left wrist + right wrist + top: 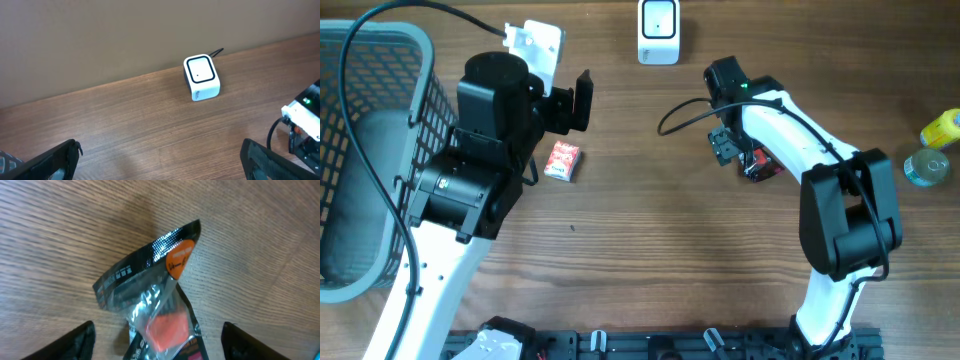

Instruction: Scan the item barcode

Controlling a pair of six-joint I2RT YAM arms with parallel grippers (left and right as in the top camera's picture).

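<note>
Here, right gripper (159, 340) hung right of scanner (658, 32), jaws apart astride black packet (150, 295); left gripper (160, 160), left of scanner, gaped wide.

Mock shop checkout, lab setup: barcode scanner (658, 30), mesh basket (395, 80), wood-grain table (650, 250).
</note>
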